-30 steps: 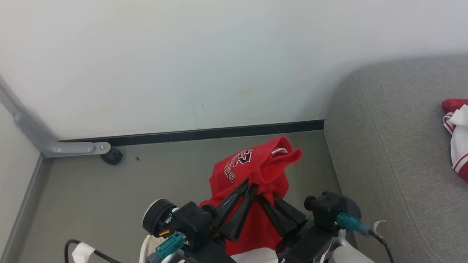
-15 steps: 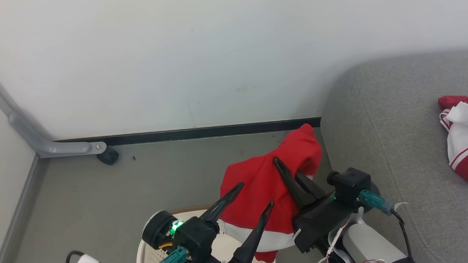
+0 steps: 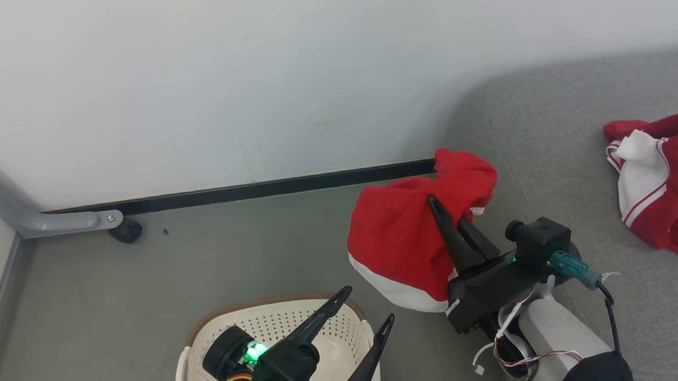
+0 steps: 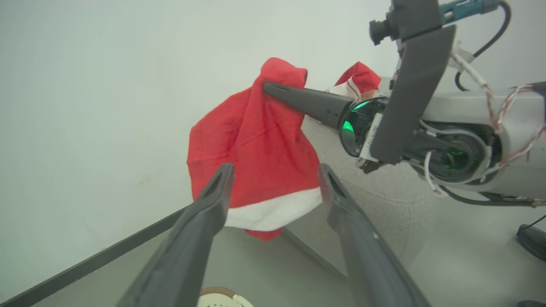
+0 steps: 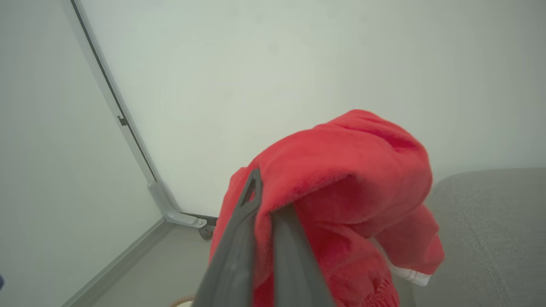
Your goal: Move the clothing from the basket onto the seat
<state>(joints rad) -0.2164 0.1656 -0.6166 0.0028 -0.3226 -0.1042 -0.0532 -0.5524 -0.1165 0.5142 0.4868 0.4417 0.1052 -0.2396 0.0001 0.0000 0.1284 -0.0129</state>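
Red soft sports garment with a white hem (image 3: 397,239) hangs limp and light from the closed right tool (image 3: 447,210), pinched at a bunched upper fold, likely a sound hold, beside the grey fabric sofa (image 3: 540,149) to its right, while the left tool (image 3: 369,304) stands wide and empty over the cream perforated basket (image 3: 252,302).

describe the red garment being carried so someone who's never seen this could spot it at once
Find the big grey sofa on the right of the head view. At its rounded left end a red garment with a white hem band hangs from the shut right pincer. The other red and white garment lies on the sofa cushion with nothing holding it.
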